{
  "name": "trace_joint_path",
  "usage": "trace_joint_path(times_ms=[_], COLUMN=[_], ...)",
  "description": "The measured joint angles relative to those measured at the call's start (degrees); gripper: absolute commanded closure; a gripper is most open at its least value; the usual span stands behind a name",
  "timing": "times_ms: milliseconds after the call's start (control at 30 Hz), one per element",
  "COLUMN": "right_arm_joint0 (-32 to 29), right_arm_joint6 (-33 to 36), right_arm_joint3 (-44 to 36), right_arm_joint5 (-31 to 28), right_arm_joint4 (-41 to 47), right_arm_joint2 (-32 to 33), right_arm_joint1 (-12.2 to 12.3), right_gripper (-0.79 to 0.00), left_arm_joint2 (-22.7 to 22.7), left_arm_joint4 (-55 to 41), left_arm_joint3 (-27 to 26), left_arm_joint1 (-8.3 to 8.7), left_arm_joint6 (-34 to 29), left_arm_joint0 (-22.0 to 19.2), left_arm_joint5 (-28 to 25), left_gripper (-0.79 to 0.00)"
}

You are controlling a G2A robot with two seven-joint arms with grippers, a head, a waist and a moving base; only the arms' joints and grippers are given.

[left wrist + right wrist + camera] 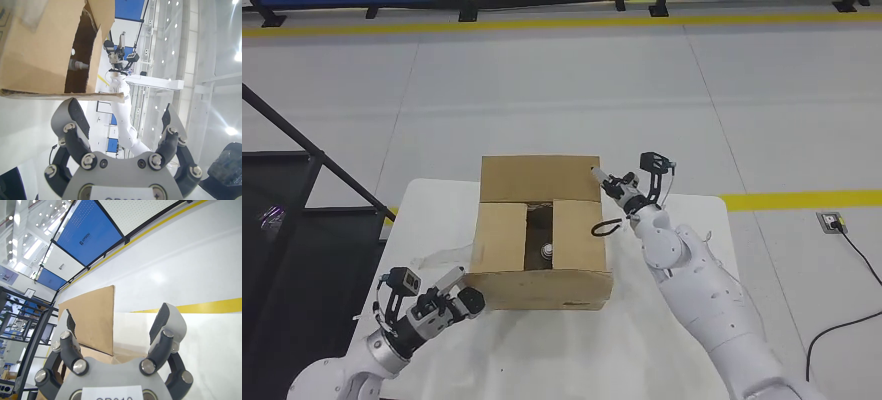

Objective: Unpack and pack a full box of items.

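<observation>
A brown cardboard box (540,230) stands in the middle of the white table (672,340). Its two side flaps are folded in, leaving a dark gap where the top of a grey bottle (548,250) shows. My left gripper (464,290) is open beside the box's near left corner, holding nothing. In the left wrist view its fingers (79,117) sit just below the box (37,47), and the bottle (77,65) is visible through the gap. My right gripper (604,180) is open and empty at the far right corner. The raised far flap (90,317) lies just ahead of my right gripper (115,315).
A black metal rack (282,230) stands left of the table. Bare table surface lies right of the box and in front of it. The right arm (702,290) stretches over the table's right side. A black cable loop (608,227) hangs by the box's right edge.
</observation>
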Motion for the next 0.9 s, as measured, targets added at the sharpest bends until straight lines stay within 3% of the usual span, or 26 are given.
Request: trace_joint_path(times_ms=[300,700,900], right_arm_joint0=[7.6,13.4,14.1], right_arm_joint6=[6.1,17.0,18.1], right_arm_joint3=[12.9,21.4,23.1], right_arm_joint5=[-14.5,-16.7,-21.1], right_arm_joint4=[7.6,11.8,13.2], right_arm_joint2=[-0.7,-1.3,-1.0], right_arm_joint1=[-2.2,-4.1,-4.5], right_gripper=[-0.785,-0.785,-0.785], left_arm_joint2=[1.9,2.7,3.1], left_arm_joint4=[2.1,2.9,3.8], left_arm_joint3=[-0.1,0.8,1.4], left_arm_joint1=[-0.06,0.09,0.17], left_arm_joint6=[3.9,5.0,6.0], left_arm_joint0=[-0.4,-1.1,-1.7], left_arm_joint5=[-1.2,-1.7,-1.7], left_gripper=[-0.785,-0.785,-0.785])
